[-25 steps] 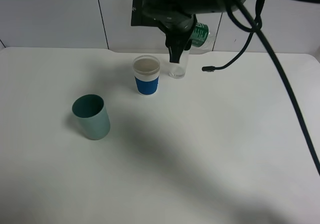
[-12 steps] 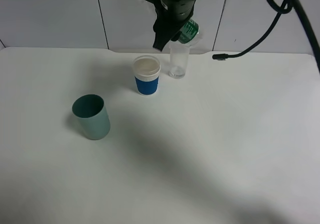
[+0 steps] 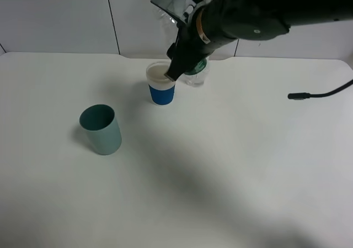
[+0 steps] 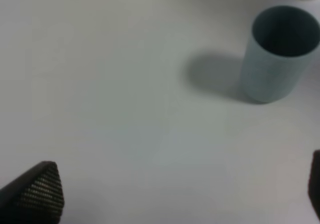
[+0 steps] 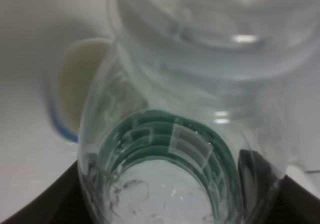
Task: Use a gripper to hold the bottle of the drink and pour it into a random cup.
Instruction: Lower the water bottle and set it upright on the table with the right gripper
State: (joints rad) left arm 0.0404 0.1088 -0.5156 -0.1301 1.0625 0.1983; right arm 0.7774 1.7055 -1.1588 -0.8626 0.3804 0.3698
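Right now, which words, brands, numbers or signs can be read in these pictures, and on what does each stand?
None can be read.
Green label on the bottle: white marks, seen blurred through the plastic, unreadable.
Blue-and-white cup and teal cup: no print visible.

A white matte counter (image 3: pixel 237 165) fills most of the exterior high view, smooth and bare-looking, with its far edge running across at 12 o'clock and a rounded corner at about 2 o'clock. Behind that edge stands a pale grey-white panelled wall (image 3: pixel 55 16), divided by thin dark vertical seams (image 3: pixel 112 21), one toward 11 o'clock and another toward 1 o'clock. The light is even and diffuse. A broad soft grey shadow (image 3: pixel 215 204) crosses the counter from the centre toward 5 o'clock. The left wrist view shows the same plain white surface.
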